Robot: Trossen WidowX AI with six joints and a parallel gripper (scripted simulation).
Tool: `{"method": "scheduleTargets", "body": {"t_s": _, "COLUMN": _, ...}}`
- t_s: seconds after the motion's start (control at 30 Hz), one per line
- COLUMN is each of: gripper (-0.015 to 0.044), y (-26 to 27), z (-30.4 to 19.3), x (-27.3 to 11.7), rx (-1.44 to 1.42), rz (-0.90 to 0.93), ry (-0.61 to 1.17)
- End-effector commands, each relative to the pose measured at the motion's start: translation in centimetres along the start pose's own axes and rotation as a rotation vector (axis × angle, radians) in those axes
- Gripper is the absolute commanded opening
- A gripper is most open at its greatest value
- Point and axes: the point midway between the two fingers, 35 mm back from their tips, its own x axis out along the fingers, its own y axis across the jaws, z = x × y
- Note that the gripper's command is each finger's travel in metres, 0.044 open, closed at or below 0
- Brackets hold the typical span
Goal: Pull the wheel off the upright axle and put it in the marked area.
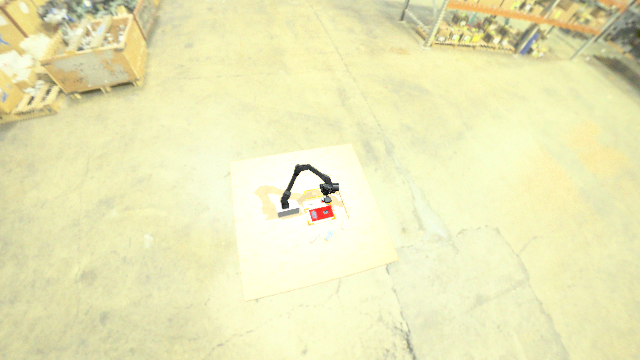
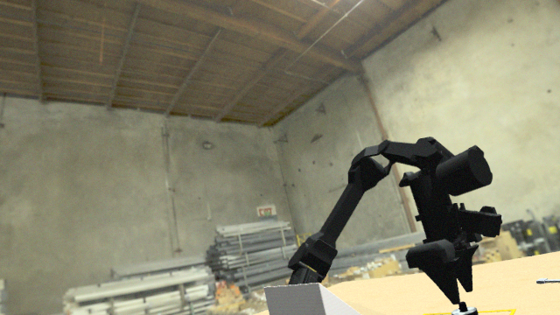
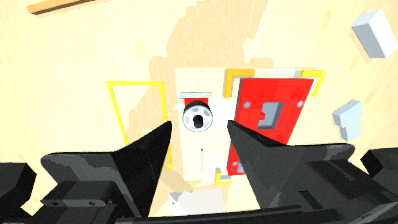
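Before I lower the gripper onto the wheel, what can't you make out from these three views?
- Axle under the wheel: the wrist view looks straight down, so the wheel hides its height.
- Gap from the gripper to the wheel: in the exterior view the bottom edge cuts the wheel off.
- Wheel and yellow-marked area: too small in the top view.
- Far side of the red plate: partly hidden by a finger in the wrist view.

The arm (image 2: 350, 201) arches up from its base at lower centre, wrist bent straight down; the gripper (image 2: 457, 293) at lower right hangs open, fingers apart, holding nothing
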Motion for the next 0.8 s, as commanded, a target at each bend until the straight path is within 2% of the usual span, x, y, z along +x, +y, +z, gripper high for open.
{"method": "scheduleTargets", "body": {"t_s": 0.0, "gripper": 0.0300, "y": 0.07, "z": -0.56, "x": 2.82, "rx": 0.013, "rz": 0.010, "ry": 0.017}}
{"method": "scheduleTargets", "body": {"t_s": 0.17, "gripper": 0.0300, "y": 0.13, "z": -0.57, "x": 3.26, "rx": 0.013, "rz": 0.011, "ry": 0.017}}
{"method": "scheduleTargets", "body": {"t_s": 0.3, "gripper": 0.0195, "y": 0.20, "z": -0.47, "x": 2.98, "rx": 0.004, "rz": 0.006, "ry": 0.020}}
{"method": "scheduleTargets", "body": {"t_s": 0.57, "gripper": 0.0142, "y": 0.20, "z": -0.47, "x": 2.98, "rx": 0.004, "rz": 0.006, "ry": 0.020}}
{"method": "scheduleTargets", "body": {"t_s": 0.73, "gripper": 0.0010, "y": 0.20, "z": -0.47, "x": 2.90, "rx": 0.004, "rz": 0.006, "ry": 0.020}}
{"method": "scheduleTargets", "body": {"t_s": 0.77, "gripper": 0.0000, "y": 0.20, "z": -0.47, "x": 2.87, "rx": 0.004, "rz": 0.006, "ry": 0.020}}
